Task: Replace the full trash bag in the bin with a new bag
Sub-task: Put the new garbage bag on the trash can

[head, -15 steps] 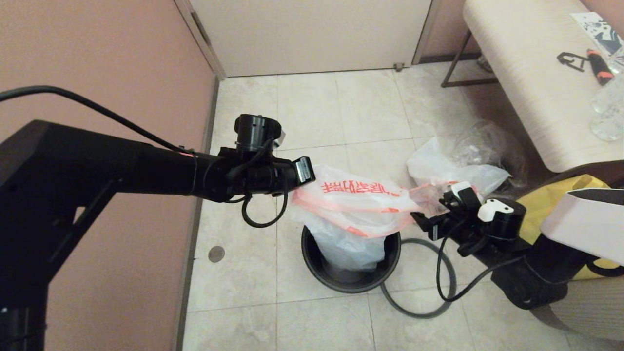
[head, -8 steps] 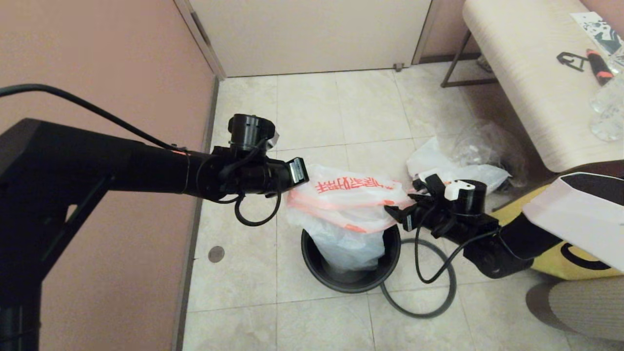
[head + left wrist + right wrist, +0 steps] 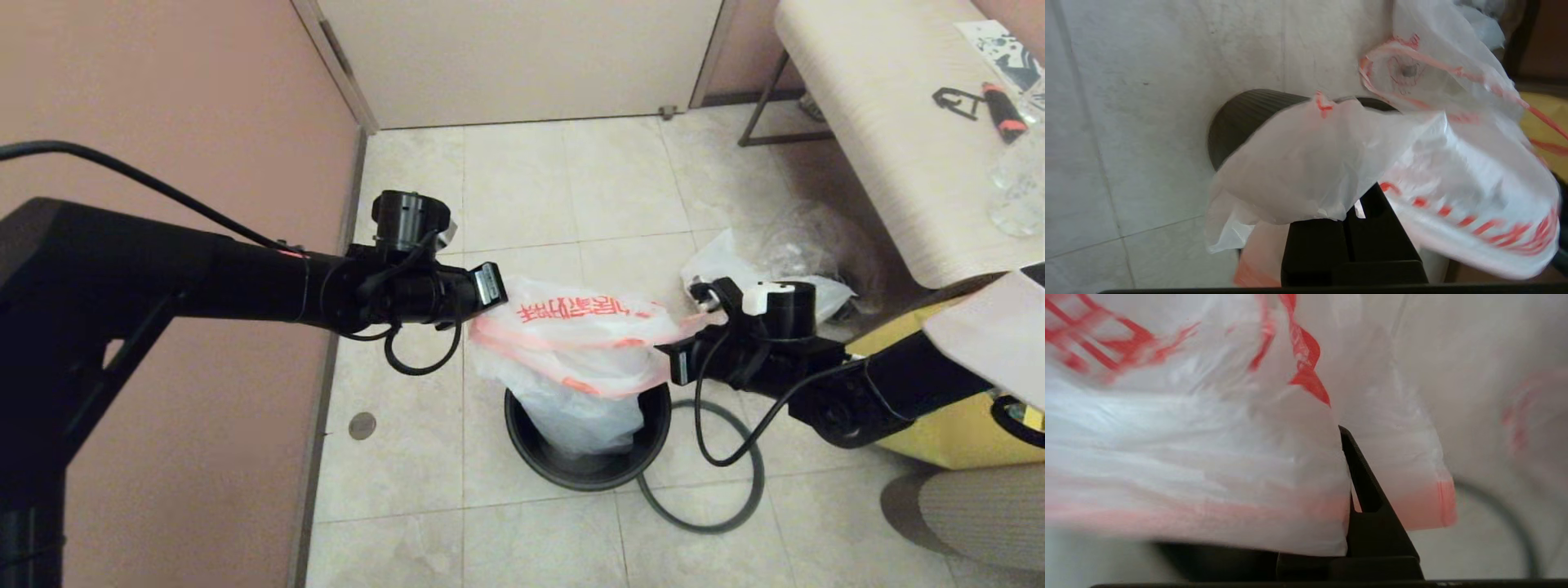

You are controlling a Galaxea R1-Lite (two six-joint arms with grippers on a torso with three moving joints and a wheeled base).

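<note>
The new bag (image 3: pixel 571 335), thin white plastic with red lettering and a pink-orange edge, is stretched between both grippers above the bin (image 3: pixel 522 441). Its lower part hangs down inside the black pail. My left gripper (image 3: pixel 490 287) is shut on the bag's edge on the left side; the wrist view shows its jaws (image 3: pixel 1349 214) closed with plastic (image 3: pixel 1298 171) draped over them and the bin (image 3: pixel 1241 118) beyond. On the right, my right gripper (image 3: pixel 673 363) is shut on the bag's edge (image 3: pixel 1208 457). One finger (image 3: pixel 1367 498) shows; the other is hidden by plastic. The full trash bag (image 3: pixel 722 265) lies on the floor behind.
The dark-grey ring (image 3: pixel 718 523) lies on the tiles, leaning against the bin's right side. A clear bag (image 3: pixel 812 233) sits by the bench (image 3: pixel 882 147) at the back right. A yellow tote (image 3: pixel 955 425) is at the right. The pink wall (image 3: pixel 163 98) runs along the left.
The left gripper has barely moved and still holds the bag. The right gripper has come in closer to the bin's right rim and has shut on the bag.
</note>
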